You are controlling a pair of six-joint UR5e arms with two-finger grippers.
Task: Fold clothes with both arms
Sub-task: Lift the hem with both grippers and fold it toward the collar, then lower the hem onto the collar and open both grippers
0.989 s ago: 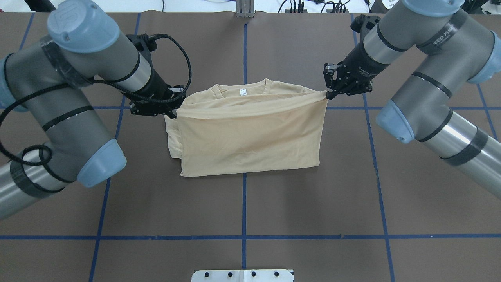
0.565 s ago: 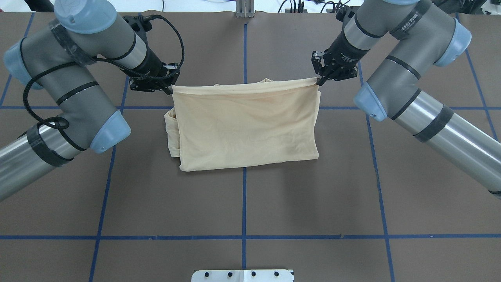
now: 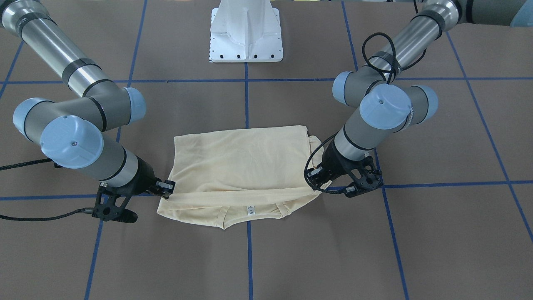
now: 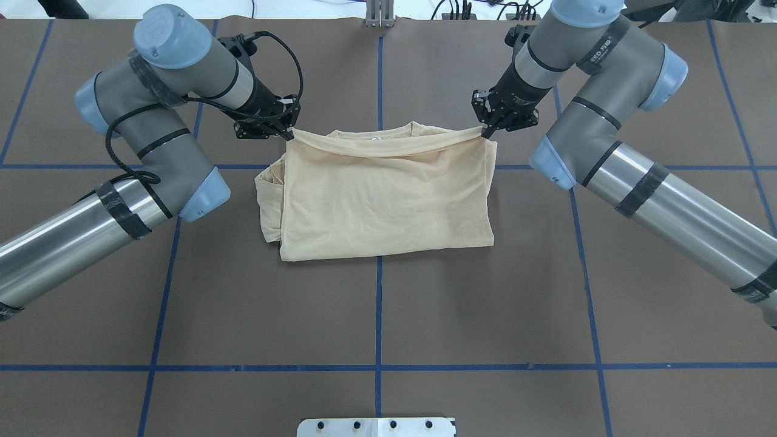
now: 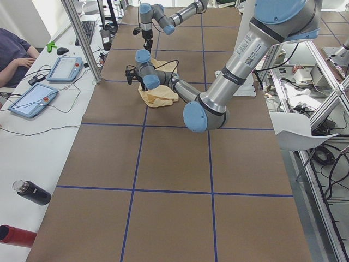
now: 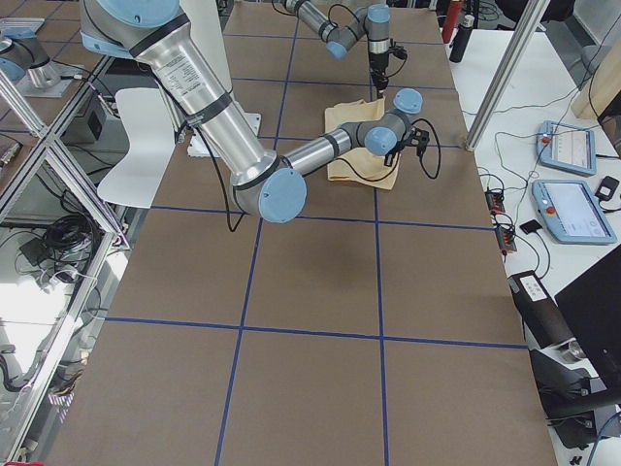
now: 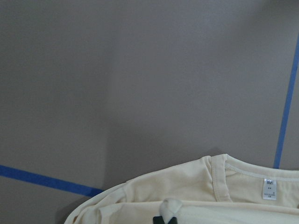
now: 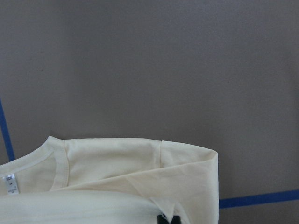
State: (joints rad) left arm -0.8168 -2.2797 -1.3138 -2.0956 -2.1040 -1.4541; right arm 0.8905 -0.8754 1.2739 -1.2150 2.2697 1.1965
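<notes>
Starting on the left, the left claw [image 4: 285, 130] is low over the table [image 4: 485, 303], nipped shut on a corner of the T-shirt [image 4: 382, 194] at the garment's 10 o'clock. The left wrist view shows a little tuft of cream cloth squeezed between the black tips. That grip is on the upper layer only, which looks like the way to carry one edge across without dragging the layer beneath. Moving across, the T-shirt lies mid-table, doubled over into a rough rectangle. Its fold line is at 6 o'clock and its collar at 12 o'clock, with the neck label [image 3: 250, 210] peeking out just past the held edge. Some loose sleeve fabric [image 4: 267, 200] spills out at 9 o'clock, so that side is less tidy. The held edge sags slightly between the two grips and sits close above the collar, which suggests the fold is nearly laid. On the right, the right claw [image 4: 485, 128] mirrors its partner at 2 o'clock, clamped on the matching corner. Holding both corners level should keep the edge straight, so it can land square along the shoulders when released.
</notes>
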